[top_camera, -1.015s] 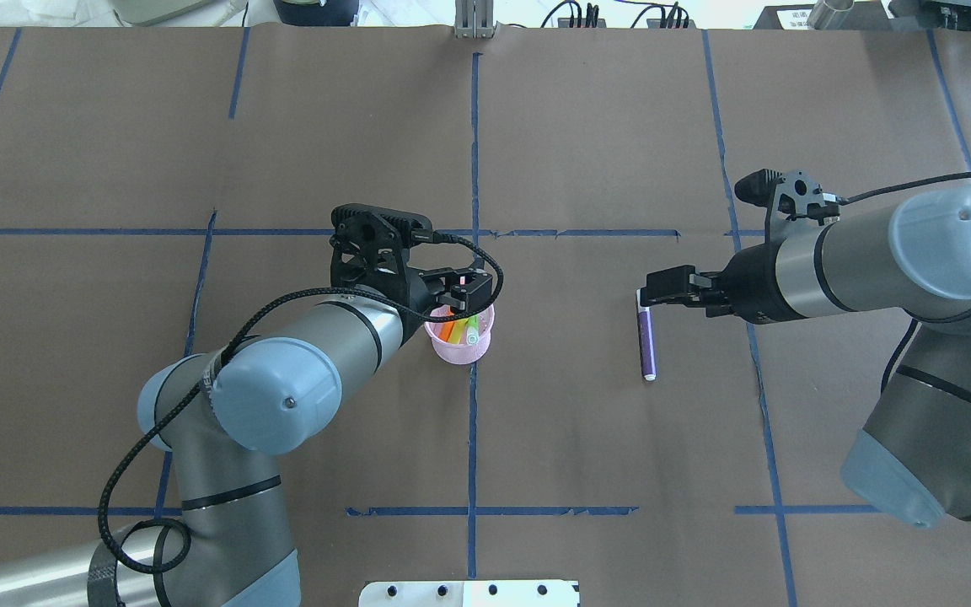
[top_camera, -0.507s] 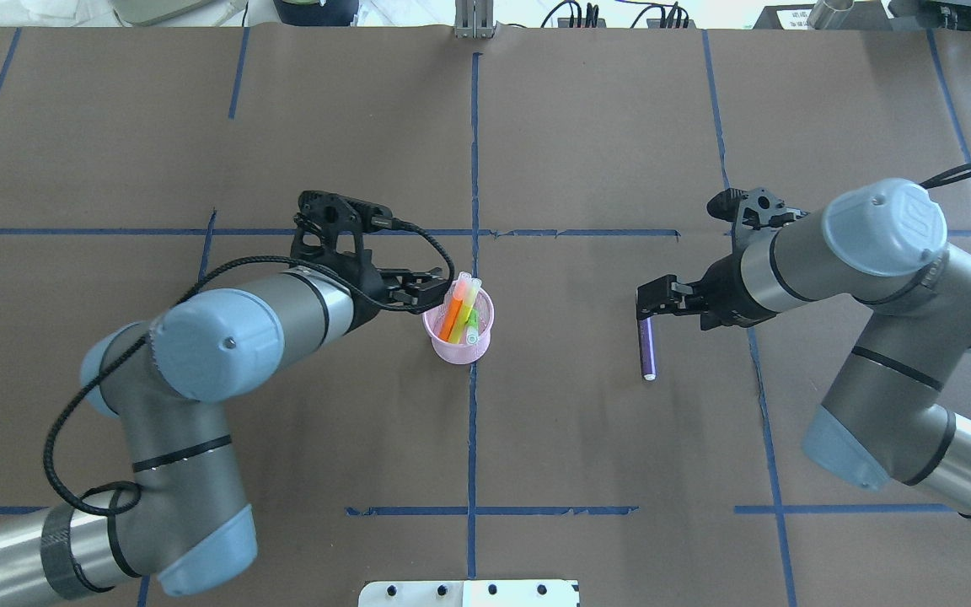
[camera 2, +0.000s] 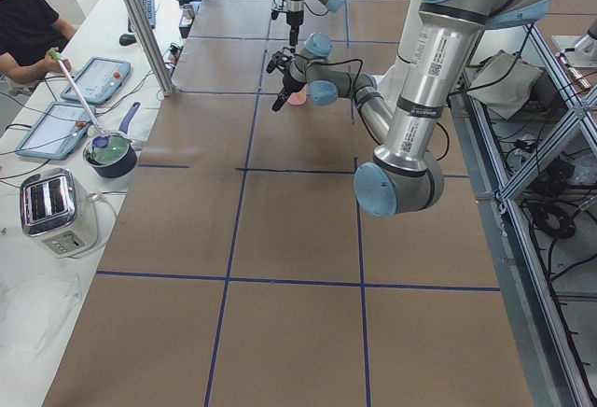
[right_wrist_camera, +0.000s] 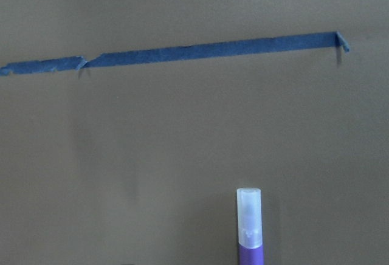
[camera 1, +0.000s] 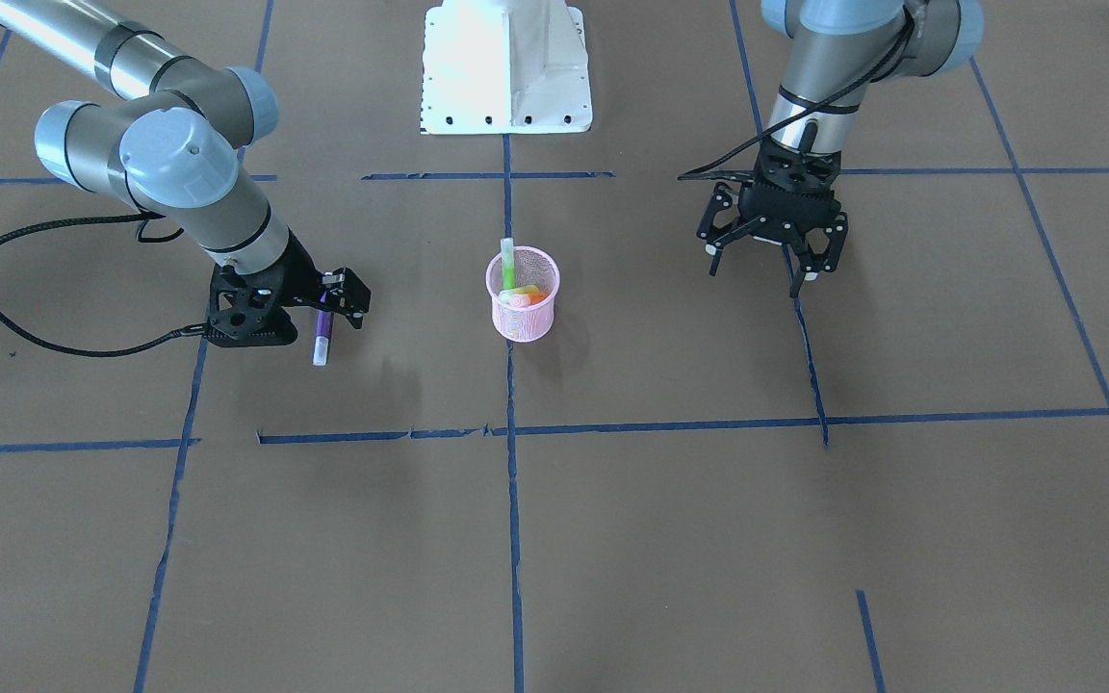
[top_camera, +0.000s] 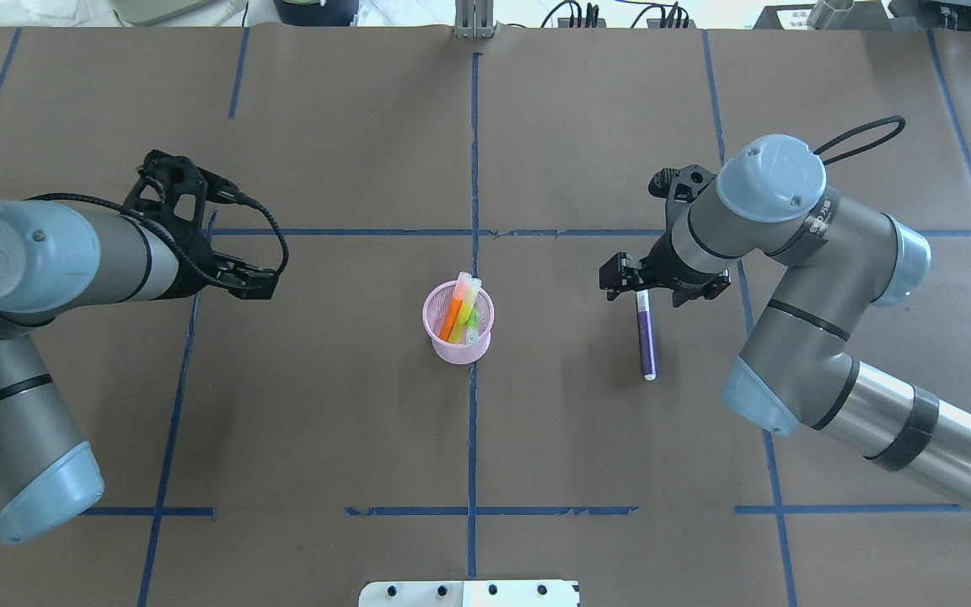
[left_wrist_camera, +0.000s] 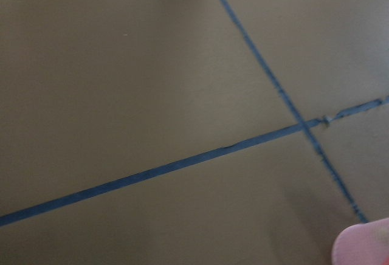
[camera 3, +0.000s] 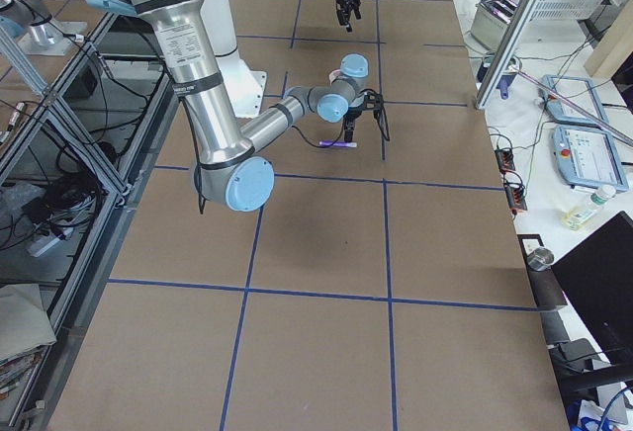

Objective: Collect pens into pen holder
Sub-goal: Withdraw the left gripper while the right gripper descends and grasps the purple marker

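Left gripper [camera 1: 759,269], well to the left of the cup [top_camera: 437,340]: jaws spread wide, empty. Right gripper [camera 1: 341,300], right of the cup, over one end of the purple pen [top_camera: 645,337]: jaws parted, and I see no grip. That pen lies flat; the orange pen [top_camera: 453,320] and green pen [top_camera: 471,305] stand inside the cup.

Pink wire-mesh pen holder [top_camera: 458,352] stood upright, rim up; orange pen [top_camera: 453,319] and green pen [top_camera: 470,315] leaned inside it, pale ends above the rim; purple pen [top_camera: 645,335] lay flat, well apart on the robot's right, outside the cup
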Action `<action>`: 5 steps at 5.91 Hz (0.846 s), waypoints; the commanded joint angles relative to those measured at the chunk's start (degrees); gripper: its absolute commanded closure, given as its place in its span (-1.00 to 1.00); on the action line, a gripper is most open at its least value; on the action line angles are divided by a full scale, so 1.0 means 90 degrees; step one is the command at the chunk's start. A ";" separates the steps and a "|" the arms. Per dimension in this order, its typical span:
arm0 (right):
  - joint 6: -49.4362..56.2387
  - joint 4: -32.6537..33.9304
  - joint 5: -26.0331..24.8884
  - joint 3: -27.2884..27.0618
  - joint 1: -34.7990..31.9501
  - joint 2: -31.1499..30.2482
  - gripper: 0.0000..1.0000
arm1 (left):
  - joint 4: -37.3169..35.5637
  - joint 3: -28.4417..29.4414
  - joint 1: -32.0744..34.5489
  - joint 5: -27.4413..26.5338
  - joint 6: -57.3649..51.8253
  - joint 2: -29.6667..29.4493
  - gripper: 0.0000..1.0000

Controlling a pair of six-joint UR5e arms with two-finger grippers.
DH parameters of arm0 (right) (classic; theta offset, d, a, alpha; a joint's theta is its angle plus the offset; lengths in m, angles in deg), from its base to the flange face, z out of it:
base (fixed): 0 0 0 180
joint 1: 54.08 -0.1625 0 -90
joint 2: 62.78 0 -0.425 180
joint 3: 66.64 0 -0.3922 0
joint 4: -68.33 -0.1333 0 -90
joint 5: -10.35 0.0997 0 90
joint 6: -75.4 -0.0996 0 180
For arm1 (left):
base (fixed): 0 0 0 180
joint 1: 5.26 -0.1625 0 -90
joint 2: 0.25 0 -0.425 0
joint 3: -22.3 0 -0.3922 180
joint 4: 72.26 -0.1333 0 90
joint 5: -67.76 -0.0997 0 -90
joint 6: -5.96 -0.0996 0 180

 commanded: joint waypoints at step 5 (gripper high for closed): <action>0.1144 0.1810 0.0389 0.0392 0.0084 0.0637 -0.65 | -0.0108 -0.0168 0.0533 0.0900 -0.0788 0.0577 -1.00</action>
